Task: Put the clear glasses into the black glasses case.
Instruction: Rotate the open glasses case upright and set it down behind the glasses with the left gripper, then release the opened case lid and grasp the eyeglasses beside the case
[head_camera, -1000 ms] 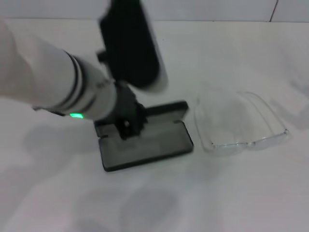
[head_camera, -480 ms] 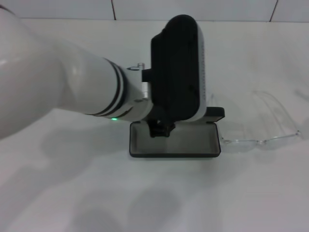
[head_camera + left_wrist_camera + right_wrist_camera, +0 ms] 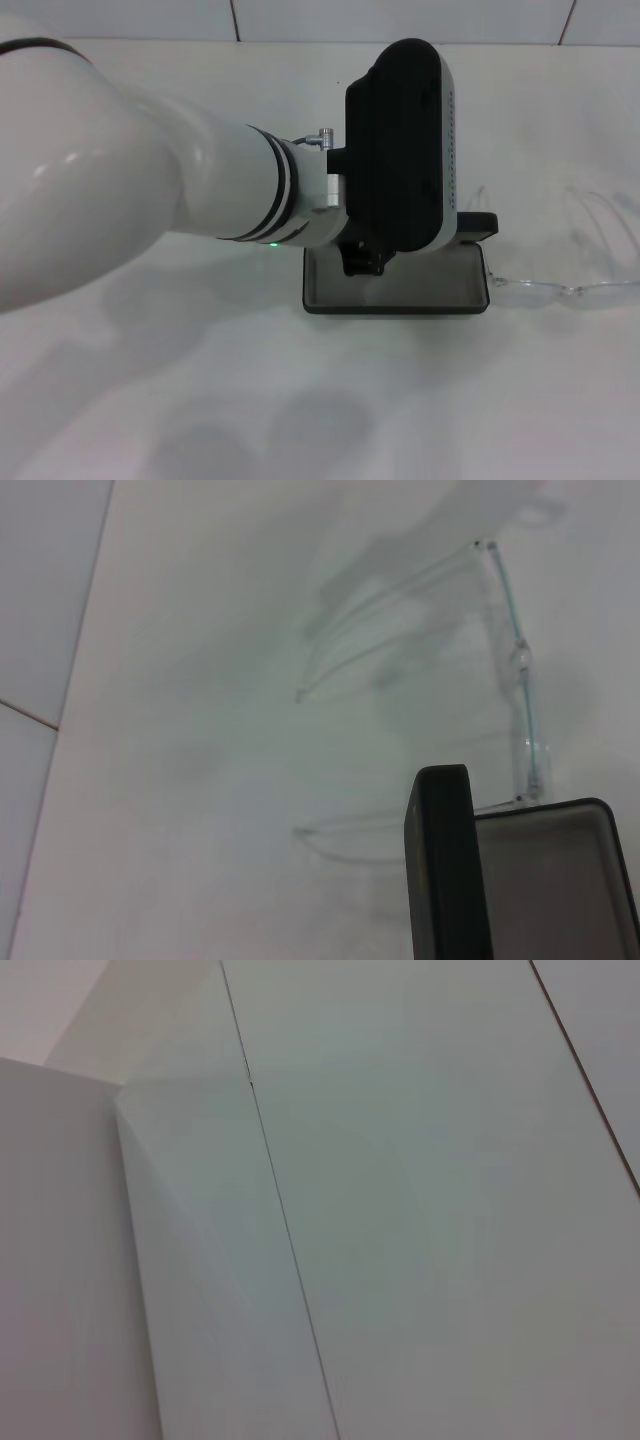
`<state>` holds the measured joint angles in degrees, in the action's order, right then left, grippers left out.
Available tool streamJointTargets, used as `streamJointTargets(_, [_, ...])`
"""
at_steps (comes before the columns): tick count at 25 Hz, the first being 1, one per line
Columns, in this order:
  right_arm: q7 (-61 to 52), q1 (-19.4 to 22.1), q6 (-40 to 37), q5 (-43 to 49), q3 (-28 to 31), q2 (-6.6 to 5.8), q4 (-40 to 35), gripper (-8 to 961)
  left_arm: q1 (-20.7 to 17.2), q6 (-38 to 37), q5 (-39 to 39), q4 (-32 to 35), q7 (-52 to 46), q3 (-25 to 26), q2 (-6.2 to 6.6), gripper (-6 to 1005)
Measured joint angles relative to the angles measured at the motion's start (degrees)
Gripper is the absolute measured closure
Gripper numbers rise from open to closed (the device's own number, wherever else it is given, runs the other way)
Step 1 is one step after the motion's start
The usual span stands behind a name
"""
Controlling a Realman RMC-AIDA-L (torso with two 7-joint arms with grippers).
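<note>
**Left gripper above open case**

Left gripper hangs over the one black glasses case; finger state cannot be determined. The case lies open. One pair of clear glasses rests just right of the case, on the table.

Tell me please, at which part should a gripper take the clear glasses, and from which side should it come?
Probably at the middle of the front bar, near the nose bridge, coming from above. The clear glasses lie flat on the table, arms unfolded and pointing away from the robot, just right of the open black glasses case. The thin arms would likely flex; the bridge looks stiffest and keeps the glasses balanced.
</note>
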<state>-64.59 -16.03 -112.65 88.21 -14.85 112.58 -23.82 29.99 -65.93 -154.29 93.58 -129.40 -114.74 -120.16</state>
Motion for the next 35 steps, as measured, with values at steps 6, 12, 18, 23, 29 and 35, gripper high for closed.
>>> streamJointTargets(6, [0.0,0.2,-0.7,0.0,0.0,-0.14,0.0,99,0.0,2.3,0.0,-2.2,0.0,-0.9,-0.02,662])
streamJointTargets(12, [0.0,0.5,-1.3,0.0,0.0,-0.17,0.0,99,-0.2,3.1,-0.4,-3.4,0.0,-1.9,-0.05,644])
streamJointTargets(18, [0.0,1.5,-1.7,0.0,0.0,-0.17,0.0,100,-0.5,3.9,-1.0,-2.7,1.9,-3.9,0.01,626])
streamJointTargets(23, [0.0,1.6,-1.7,0.4,-0.3,-0.23,-0.2,100,-1.4,3.6,-1.2,-0.9,1.7,-4.0,0.04,612])
streamJointTargets(29, [-2.6,-1.2,-1.8,7.9,-11.6,-1.64,-11.0,100,-7.8,3.5,3.5,11.8,1.7,-0.2,0.12,605])
streamJointTargets(35, [-17.9,-7.9,0.2,22.3,-20.3,-2.75,-27.7,100,-13.0,4.6,19.8,16.3,3.4,8.3,0.25,609])
